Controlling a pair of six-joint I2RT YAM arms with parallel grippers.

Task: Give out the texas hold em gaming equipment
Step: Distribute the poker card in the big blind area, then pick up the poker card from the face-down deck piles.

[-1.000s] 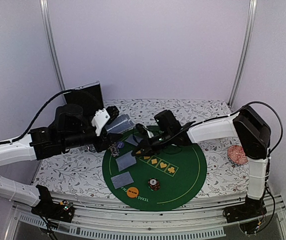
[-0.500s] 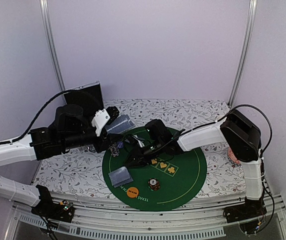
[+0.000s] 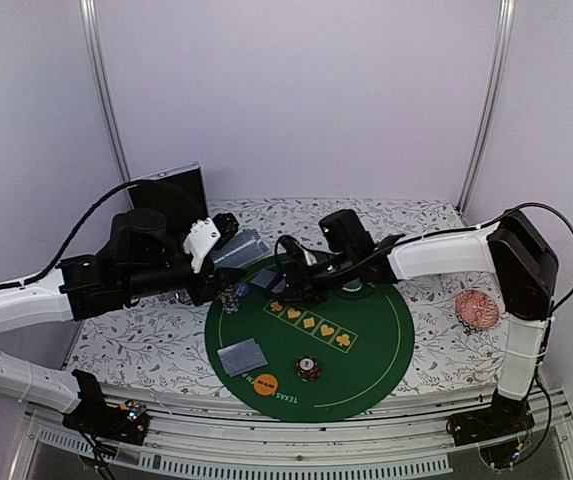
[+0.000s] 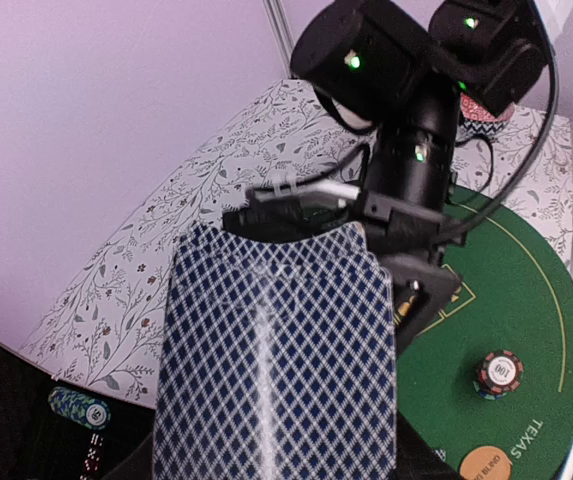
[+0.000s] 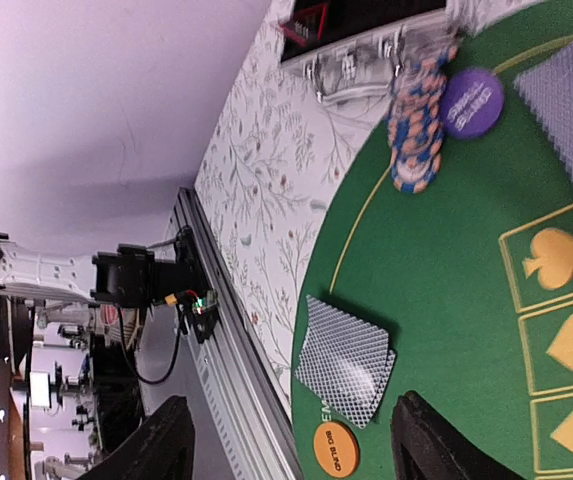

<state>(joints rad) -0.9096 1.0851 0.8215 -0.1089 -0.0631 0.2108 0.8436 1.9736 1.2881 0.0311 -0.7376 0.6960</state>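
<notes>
Cards (image 4: 276, 360) sit clamped in the left end effector (image 3: 225, 229); the right end effector (image 5: 296, 440) gapes open, empty.

We see the right gripper (image 3: 291, 288) pulled back across the mat (image 3: 366, 360), fingers now apart. The two near cards (image 3: 243, 355) now overlap.

A: What is lost in the left wrist view?
B: The playing cards (image 4: 276, 350) are blurred and cut by the lower edge; the orange disc (image 4: 486, 465) is cut there too.
A: And in the right wrist view?
B: The fingers (image 5: 166, 445) of the right gripper (image 5: 301, 425) are cut off below — the print on the purple disc (image 5: 471, 100) cannot be read.
</notes>
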